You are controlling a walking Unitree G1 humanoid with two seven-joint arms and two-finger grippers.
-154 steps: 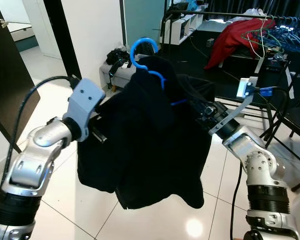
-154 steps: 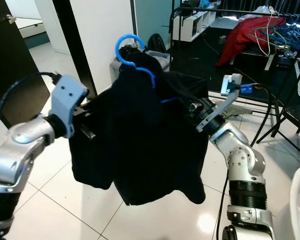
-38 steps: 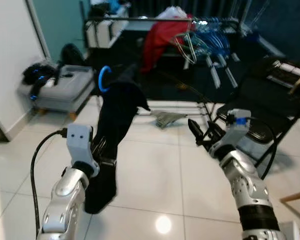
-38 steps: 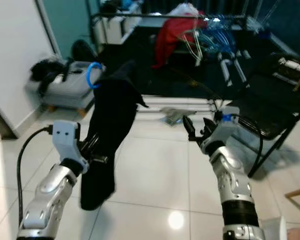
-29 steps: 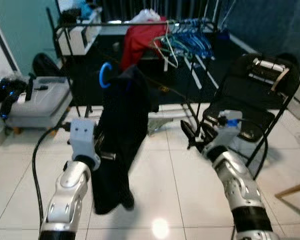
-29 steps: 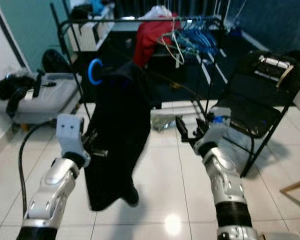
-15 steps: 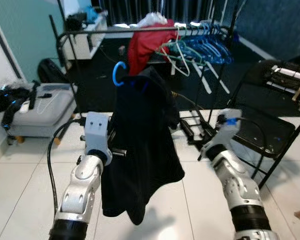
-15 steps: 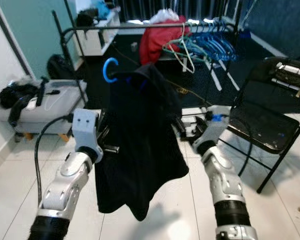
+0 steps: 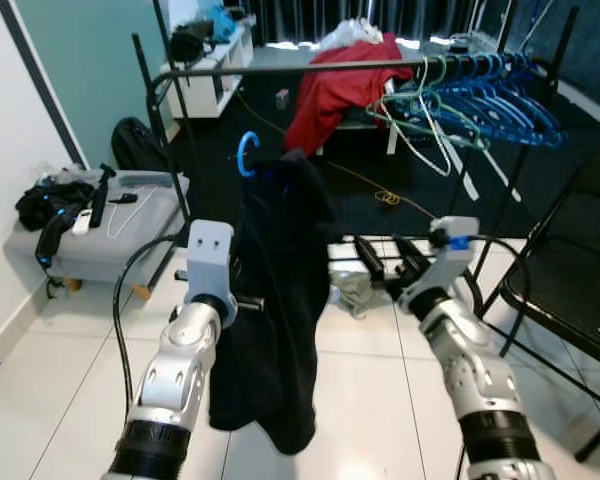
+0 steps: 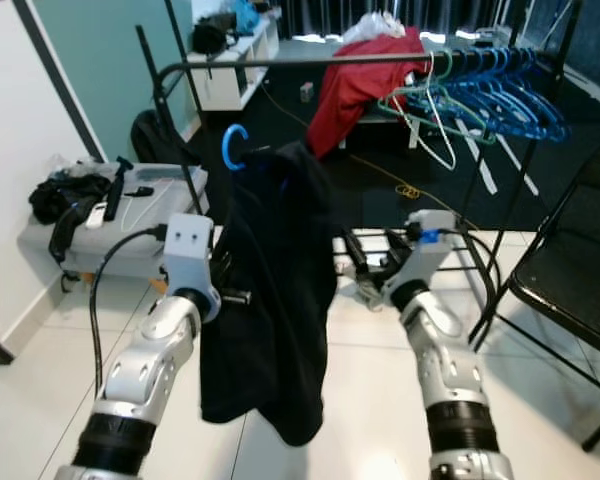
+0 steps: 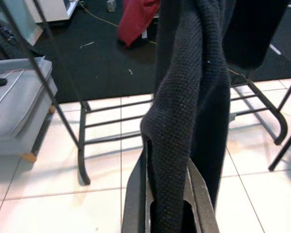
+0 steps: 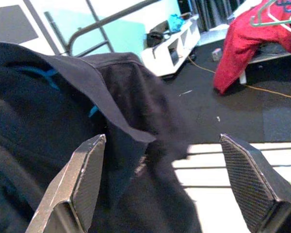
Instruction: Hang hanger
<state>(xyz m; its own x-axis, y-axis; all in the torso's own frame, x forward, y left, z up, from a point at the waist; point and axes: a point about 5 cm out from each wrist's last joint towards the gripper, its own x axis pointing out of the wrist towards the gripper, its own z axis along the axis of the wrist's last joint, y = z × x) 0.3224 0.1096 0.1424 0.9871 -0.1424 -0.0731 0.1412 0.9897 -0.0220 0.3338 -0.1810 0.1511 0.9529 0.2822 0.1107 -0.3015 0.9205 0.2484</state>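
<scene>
Hanger: a blue hanger (image 9: 247, 153) with its hook up, carrying a black garment (image 9: 276, 300), held up in front of the robot, nearer than the clothes rack and left of centre.
Garment: dark knit fabric draped over the hanger, hanging down past the left arm toward the white tiled floor (image 9: 60, 400).
Left end effector: the left end effector (image 11: 167, 194) is closed on a fold of the black garment; the wrist view shows the knit cloth pinched between its two black fingers (image 11: 135, 194).
Right end effector: the right end effector (image 9: 385, 262) is held just right of the garment with its fingers spread wide and nothing between them; in the wrist view the cloth lies beyond the fingertips.
Clothes rack: a black clothes rack (image 9: 280, 68) stands beyond the garment, its rail running left to right.
Behind the rail: a red garment (image 9: 335, 80) near the middle; on the rail: a bunch of blue and green hangers (image 9: 490, 95) toward the right.
Far left: a grey bench (image 9: 100, 235) on the floor with black items on top.
Far right: a black folding chair (image 9: 570, 280).
</scene>
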